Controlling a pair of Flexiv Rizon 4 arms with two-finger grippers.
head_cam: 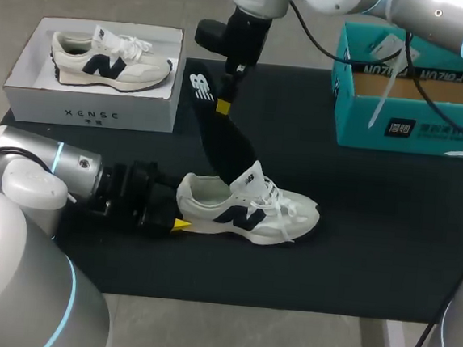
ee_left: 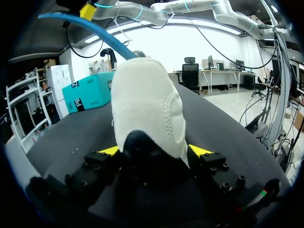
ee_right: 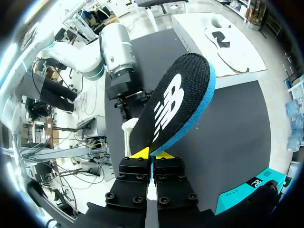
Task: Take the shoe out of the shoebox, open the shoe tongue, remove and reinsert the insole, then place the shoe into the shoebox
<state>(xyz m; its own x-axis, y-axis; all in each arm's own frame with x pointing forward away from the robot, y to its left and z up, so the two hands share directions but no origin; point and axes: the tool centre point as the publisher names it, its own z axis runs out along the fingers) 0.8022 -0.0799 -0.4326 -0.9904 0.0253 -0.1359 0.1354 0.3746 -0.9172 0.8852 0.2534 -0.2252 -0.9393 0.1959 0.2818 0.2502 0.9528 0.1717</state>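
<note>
The fingers (ee_left: 199, 151) of the left gripper (head_cam: 176, 214) are closed on the heel of the shoe (head_cam: 248, 211), one yellow tip pressed to each side of the white heel cup, as the left wrist view shows. This seems meant to pin the shoe upright and steady so that it does not slide or tip under the other arm's work. The shoe stands on the black mat (head_cam: 371, 251) in the lower middle of the head view, toe pointing right, out of any box. The right gripper (ee_right: 152, 154), hanging at the upper middle of the head view, has its fingers pinched together on the edge of the insole (head_cam: 218, 136). The insole is a black piece with a white logo on top and a blue underside. It slants down from the gripper to the shoe's collar, where its lower end seems to sit just inside the opening behind the raised tongue. Holding it by the heel end and at a steep slant fits threading the narrow front end along the shoe's inside. Whether it is on its way out or back in, I cannot tell. The white shoebox (head_cam: 91, 114) at the upper left holds a second shoe (head_cam: 111, 61). An open teal box (head_cam: 414, 129) stands at the upper right, well apart from the work.
</note>
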